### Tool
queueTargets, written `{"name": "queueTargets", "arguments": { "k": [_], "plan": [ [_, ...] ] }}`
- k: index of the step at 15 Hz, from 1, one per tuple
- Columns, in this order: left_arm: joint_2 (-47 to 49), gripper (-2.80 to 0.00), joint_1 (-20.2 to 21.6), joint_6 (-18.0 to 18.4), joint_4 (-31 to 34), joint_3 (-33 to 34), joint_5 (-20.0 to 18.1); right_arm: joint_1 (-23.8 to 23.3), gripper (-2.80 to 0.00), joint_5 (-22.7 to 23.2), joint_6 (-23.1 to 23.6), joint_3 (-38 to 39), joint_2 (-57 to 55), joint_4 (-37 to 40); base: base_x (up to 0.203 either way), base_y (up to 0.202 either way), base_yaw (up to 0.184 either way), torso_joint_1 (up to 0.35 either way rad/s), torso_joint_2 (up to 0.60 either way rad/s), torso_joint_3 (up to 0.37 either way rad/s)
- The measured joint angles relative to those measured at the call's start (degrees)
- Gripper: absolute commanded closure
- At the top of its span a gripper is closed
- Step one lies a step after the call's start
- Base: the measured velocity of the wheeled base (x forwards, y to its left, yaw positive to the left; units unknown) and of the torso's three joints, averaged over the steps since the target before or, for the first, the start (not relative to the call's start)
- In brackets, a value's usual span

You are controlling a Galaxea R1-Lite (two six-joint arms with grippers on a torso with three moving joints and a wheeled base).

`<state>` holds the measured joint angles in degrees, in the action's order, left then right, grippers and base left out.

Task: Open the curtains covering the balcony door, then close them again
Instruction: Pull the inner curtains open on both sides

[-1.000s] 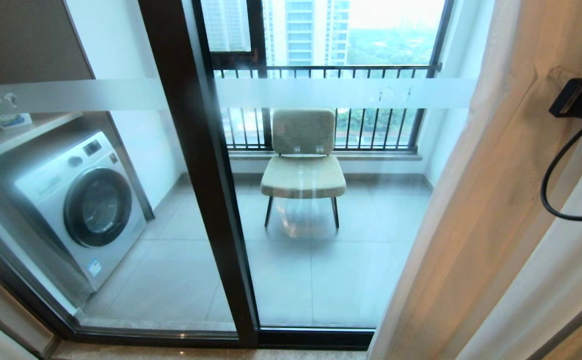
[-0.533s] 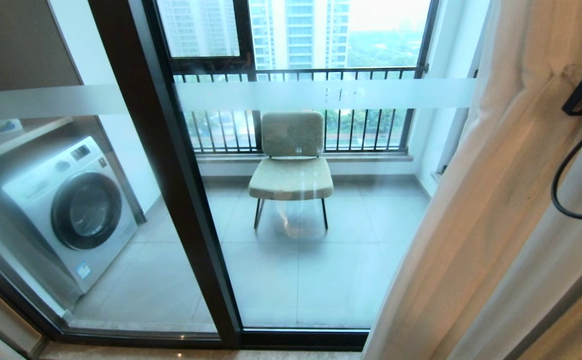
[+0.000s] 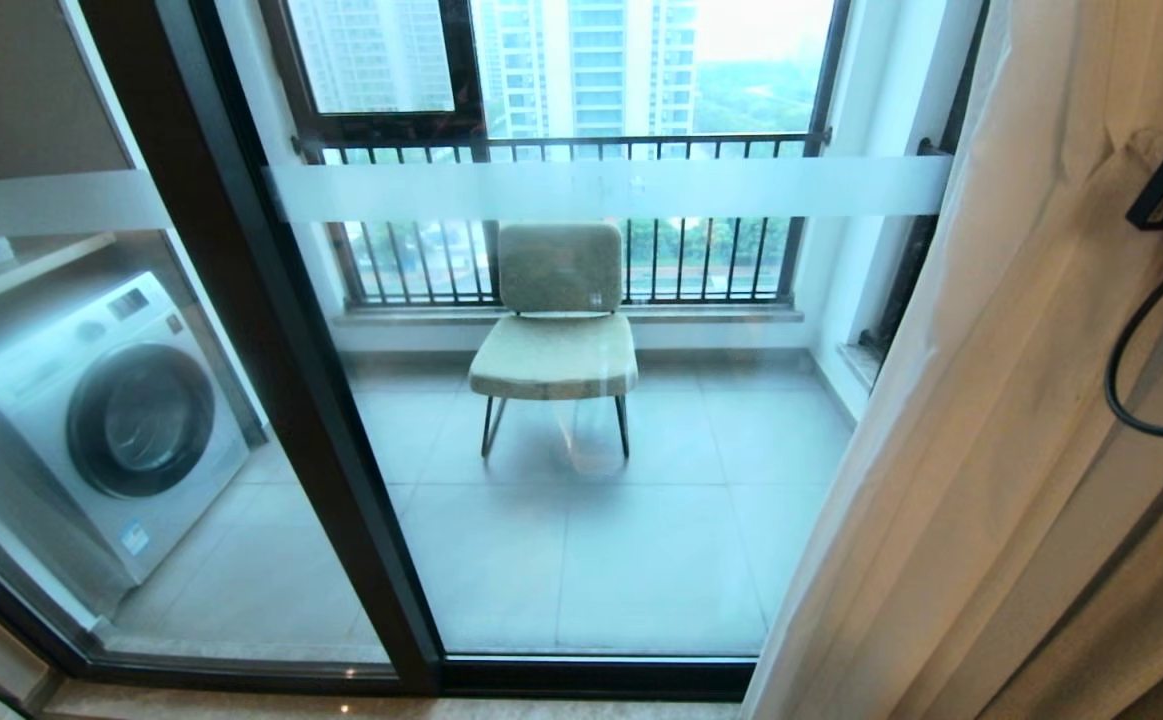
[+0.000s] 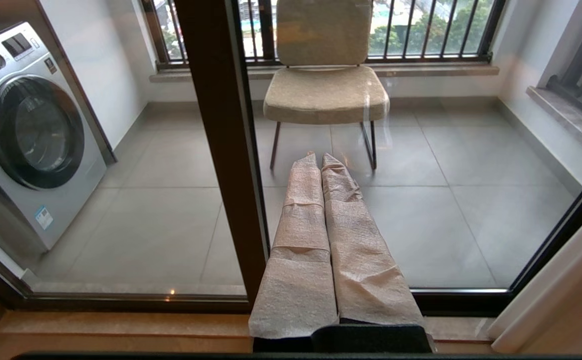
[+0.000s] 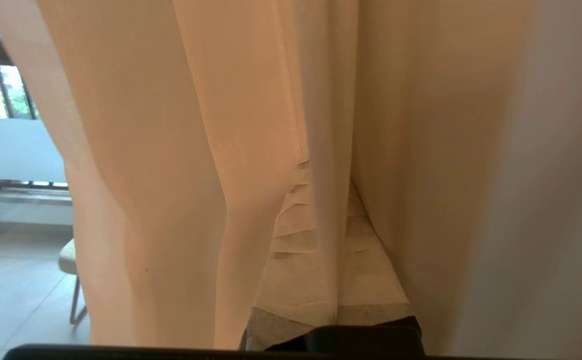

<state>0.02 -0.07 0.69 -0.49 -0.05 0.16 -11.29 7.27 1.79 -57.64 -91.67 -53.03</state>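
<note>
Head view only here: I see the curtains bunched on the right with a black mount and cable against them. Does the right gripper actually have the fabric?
Observer: Yes. The right wrist view shows the right gripper shut on a fold of the curtains, which runs down between its wrapped fingers.
Operator: And the left gripper? It's not in my picture.
Observer: The left wrist view shows the left gripper shut with nothing in it, pointing at the balcony door beside its dark upright frame.
</note>
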Motion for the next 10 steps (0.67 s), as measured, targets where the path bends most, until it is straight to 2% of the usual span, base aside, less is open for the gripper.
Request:
{"name": "queueTargets", "arguments": {
  "k": [10],
  "plan": [
    [0.0,0.0,0.0,0.02,0.02,0.0,0.0,-0.06,0.0,-0.05,0.02,2.82,1.95,-0.38,0.0,-0.193,0.0,0.002,0.0,0.003]
  ]
}}
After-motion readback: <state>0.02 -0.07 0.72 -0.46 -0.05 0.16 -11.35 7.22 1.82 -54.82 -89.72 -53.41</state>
